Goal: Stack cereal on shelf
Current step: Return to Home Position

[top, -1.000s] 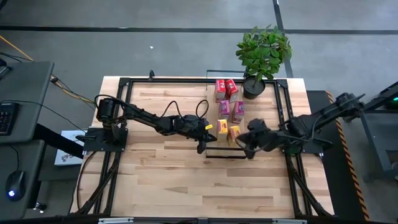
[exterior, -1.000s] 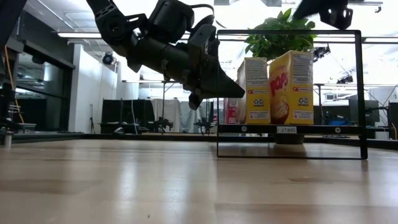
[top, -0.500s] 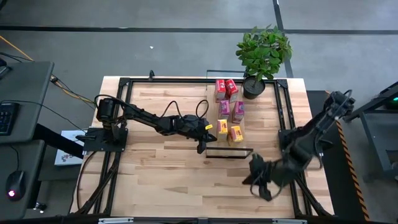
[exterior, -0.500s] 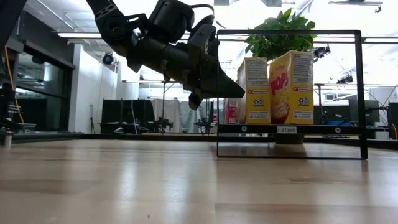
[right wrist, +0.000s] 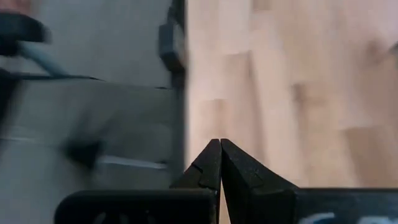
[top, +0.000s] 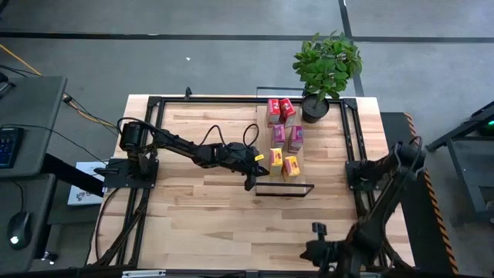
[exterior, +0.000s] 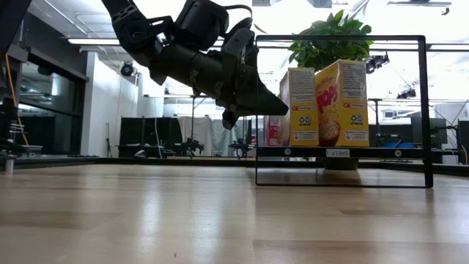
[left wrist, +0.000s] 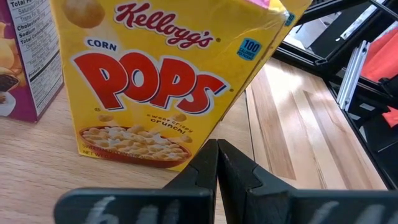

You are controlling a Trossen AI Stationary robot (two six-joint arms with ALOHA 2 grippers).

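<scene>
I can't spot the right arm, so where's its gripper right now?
High view: the right gripper is at the table's edge, picture's bottom right, well apart from the shelf.

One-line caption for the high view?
Six cereal boxes on the shelf; left gripper hovers shut beside them, right gripper shut near the table edge.

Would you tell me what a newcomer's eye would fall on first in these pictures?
Six cereal boxes stand in pairs, red, pink-purple, yellow, on the shelf beside a potted plant. The left hand, shut, hovers by the yellow pair; the right hand, shut, sits at the front edge of the table.
</scene>
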